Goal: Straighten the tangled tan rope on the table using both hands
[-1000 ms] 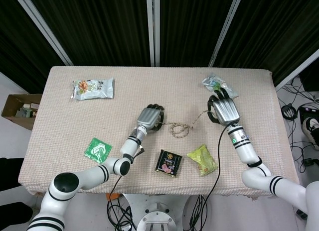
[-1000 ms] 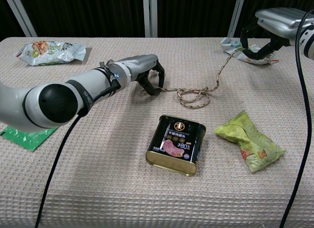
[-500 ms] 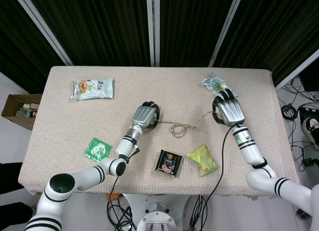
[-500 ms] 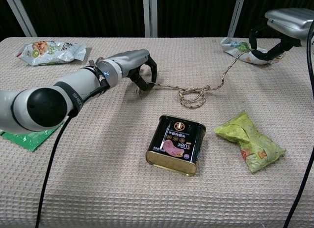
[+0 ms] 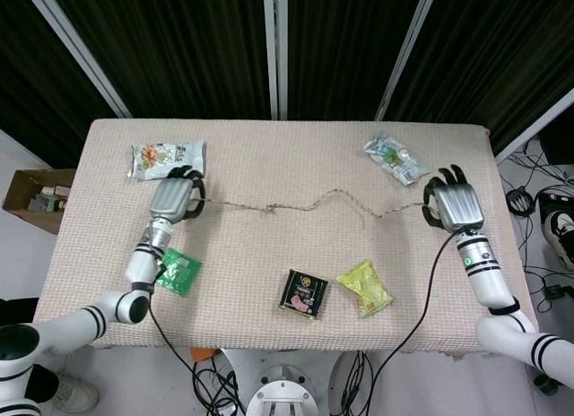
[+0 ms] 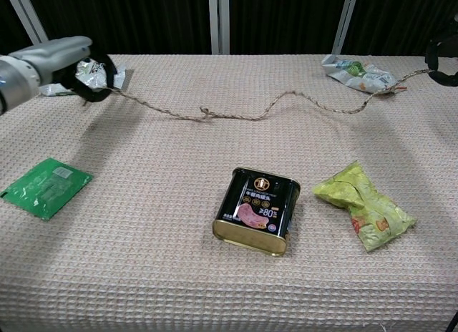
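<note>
Tan rope (image 5: 305,203) is stretching between my left hand (image 5: 172,199) and right hand (image 5: 456,206), each gripping an end (one knot remaining); I'm judging more outward pull is needed.

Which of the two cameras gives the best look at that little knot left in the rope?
The chest view. There the knot shows as a distinct lump in the tan rope, seen close and from a low angle. In the head view, looking down from above, the knot is only a faint thickening in the thin rope line.
</note>
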You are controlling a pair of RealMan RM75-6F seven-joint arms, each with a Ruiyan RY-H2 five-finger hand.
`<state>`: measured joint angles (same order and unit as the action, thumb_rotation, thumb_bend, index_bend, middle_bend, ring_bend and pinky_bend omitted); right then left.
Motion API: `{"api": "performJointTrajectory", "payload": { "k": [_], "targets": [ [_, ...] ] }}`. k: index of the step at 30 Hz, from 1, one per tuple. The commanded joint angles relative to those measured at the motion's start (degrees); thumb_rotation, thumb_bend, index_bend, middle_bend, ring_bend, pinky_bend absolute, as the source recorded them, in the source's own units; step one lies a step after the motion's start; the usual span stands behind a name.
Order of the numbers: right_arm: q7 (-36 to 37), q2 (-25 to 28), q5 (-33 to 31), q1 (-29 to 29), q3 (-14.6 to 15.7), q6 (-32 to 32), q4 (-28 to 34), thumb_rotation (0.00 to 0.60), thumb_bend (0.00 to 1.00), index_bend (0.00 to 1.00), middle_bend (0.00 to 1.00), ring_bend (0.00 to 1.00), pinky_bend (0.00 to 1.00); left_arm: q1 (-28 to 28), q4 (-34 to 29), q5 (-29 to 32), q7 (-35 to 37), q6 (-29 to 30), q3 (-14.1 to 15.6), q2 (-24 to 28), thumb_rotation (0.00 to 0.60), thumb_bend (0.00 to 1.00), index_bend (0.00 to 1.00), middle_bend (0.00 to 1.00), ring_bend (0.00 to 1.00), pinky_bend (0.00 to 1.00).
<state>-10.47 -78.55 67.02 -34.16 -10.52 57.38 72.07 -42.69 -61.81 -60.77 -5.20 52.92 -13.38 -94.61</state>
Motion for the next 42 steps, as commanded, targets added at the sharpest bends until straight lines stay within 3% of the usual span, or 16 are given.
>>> {"api": "performJointTrajectory", "payload": {
  "k": [1, 5, 22, 35, 38, 42],
  "targets": [
    [-0.13, -0.79, -0.72, 0.36, 0.23, -0.43, -1.11, 0.600, 0.48, 0.66, 0.37, 0.12, 0.12, 2.50, -0.64, 0.72, 1.20, 0.29, 1.19, 2.50, 0.600, 0.51, 0.65, 0.26, 0.11, 0.14],
    [-0.64, -2.57, -1.34, 0.48, 0.53, -0.93, -3.80, 0.600, 0.48, 0.66, 0.37, 0.12, 0.12, 4.23, 1.41, 0.70, 2.06, -0.67, 2.31, 3.46, 0.600, 0.51, 0.65, 0.26, 0.11, 0.14],
    [-0.44, -7.23, -2.52, 1.79, 1.14, -2.40, -12.17, 0.600, 0.48, 0.67, 0.37, 0.12, 0.12, 6.74, 11.45, 1.65, 6.95, -5.83, 1.93, 1.52, 0.600, 0.51, 0.65, 0.25, 0.11, 0.13],
    [3.06, -13.16, 0.42, 1.84, 1.95, -3.07, -20.76, 0.600, 0.48, 0.65, 0.37, 0.12, 0.12, 7.29, 14.96, -1.40, 8.63, -5.37, 2.00, -0.65, 0.600, 0.51, 0.64, 0.24, 0.11, 0.13],
    [3.80, -14.28, 1.07, 2.06, 2.13, -2.95, -22.31, 0.600, 0.45, 0.59, 0.33, 0.12, 0.12, 7.53, 15.00, -2.31, 8.81, -5.12, 2.29, -0.62, 0.600, 0.51, 0.54, 0.23, 0.11, 0.13],
    [4.65, -14.88, 1.82, 2.64, 2.06, -1.90, -22.76, 0.600, 0.30, 0.36, 0.24, 0.08, 0.11, 8.11, 14.12, -3.10, 9.20, -4.09, 2.24, -0.29, 0.600, 0.48, 0.34, 0.21, 0.11, 0.13]
  ]
}}
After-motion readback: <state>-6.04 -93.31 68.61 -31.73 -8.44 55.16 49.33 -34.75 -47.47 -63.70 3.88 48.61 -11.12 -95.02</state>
